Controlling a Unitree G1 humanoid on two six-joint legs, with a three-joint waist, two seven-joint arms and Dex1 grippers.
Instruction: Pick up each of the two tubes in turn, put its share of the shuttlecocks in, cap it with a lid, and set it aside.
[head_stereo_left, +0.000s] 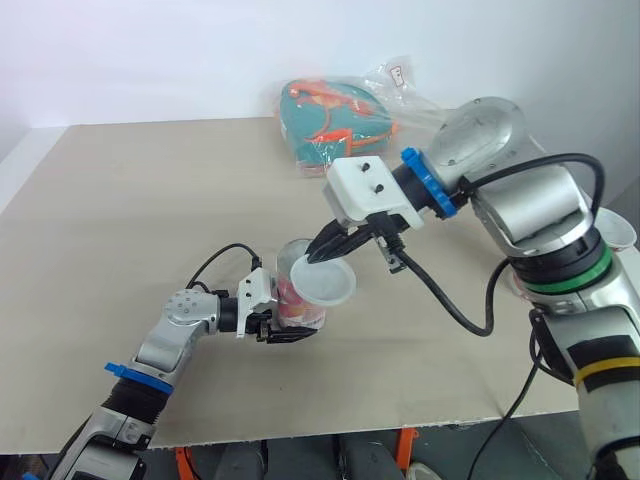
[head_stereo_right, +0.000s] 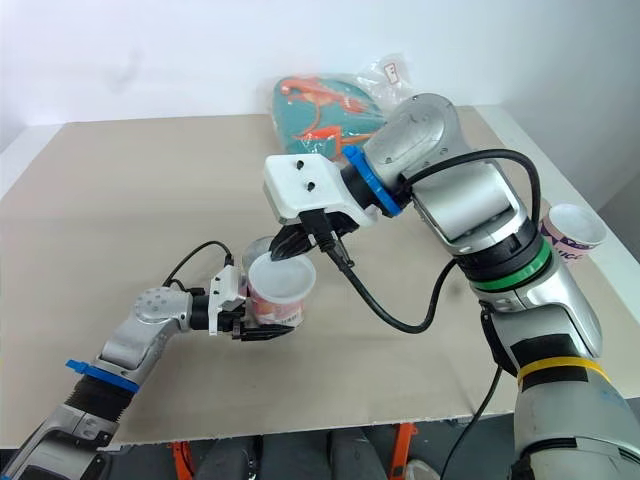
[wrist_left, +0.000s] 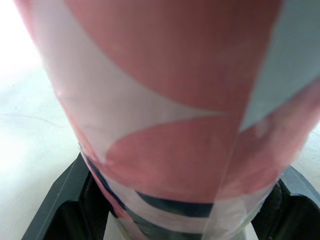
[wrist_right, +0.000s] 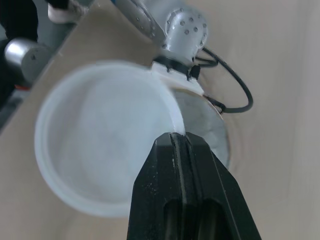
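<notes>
While my left pincer (head_stereo_left: 288, 333) clamps the pink tube (head_stereo_left: 292, 300) upright on the bench (head_stereo_left: 130, 200), my right pincer (head_stereo_left: 322, 256) pinches the white lid (head_stereo_left: 330, 283) by its rim (tilted) just over the tube's mouth.

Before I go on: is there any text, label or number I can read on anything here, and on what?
Nothing reads clearly.
On the held tube: red, white and dark shapes, no legible letters.
On the second tube: purple print, too small to read.
On the tag of the plastic bag: a mark, too small to read.
On the lid: nothing.
</notes>
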